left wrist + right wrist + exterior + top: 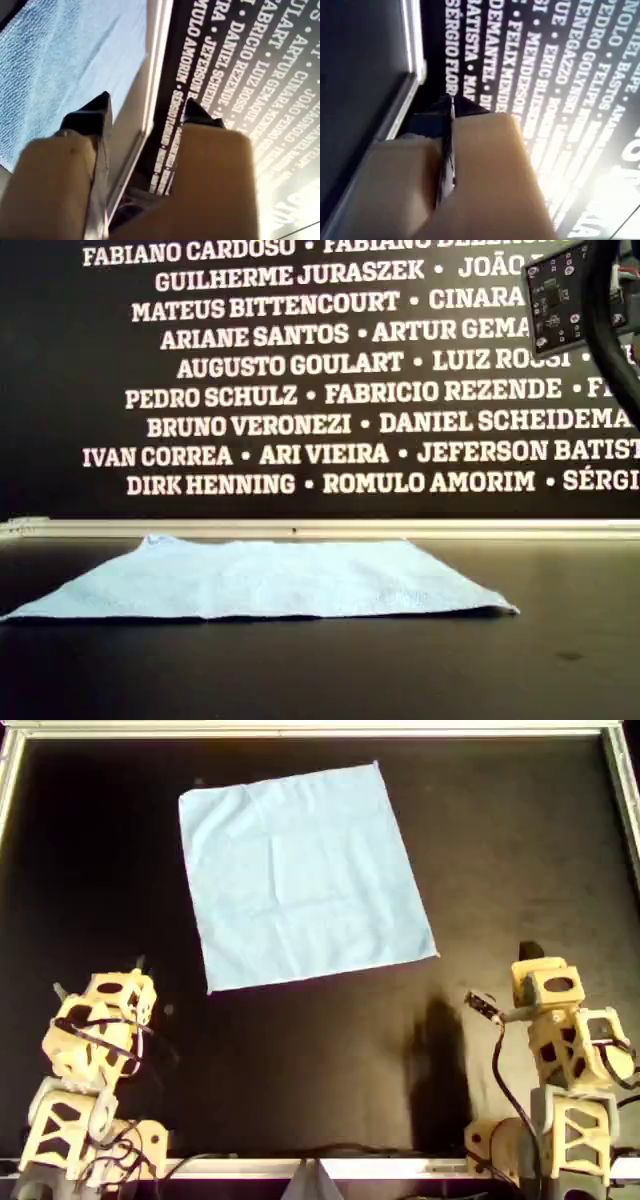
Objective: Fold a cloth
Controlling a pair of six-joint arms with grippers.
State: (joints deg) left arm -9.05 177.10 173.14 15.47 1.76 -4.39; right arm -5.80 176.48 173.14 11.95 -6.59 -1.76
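Note:
The light blue cloth (300, 875) lies flat and spread out on the black table, in the far middle of the overhead view and slightly turned. It also shows in the exterior view as the low, flat cloth (270, 580). My left gripper (112, 988) sits folded back near the overhead view's lower left corner, well short of the cloth. In the left wrist view this gripper (148, 102) is open and empty, with the cloth (60, 60) beyond it. My right gripper (532, 960) rests at the overhead view's lower right. In its wrist view the right gripper (451, 102) is shut on nothing.
A pale metal rail (320, 728) frames the black table (330, 1060). Behind the far rail (320, 529) stands a black wall with white names (330, 390). A circuit board with a cable (560, 300) hangs at the exterior view's upper right.

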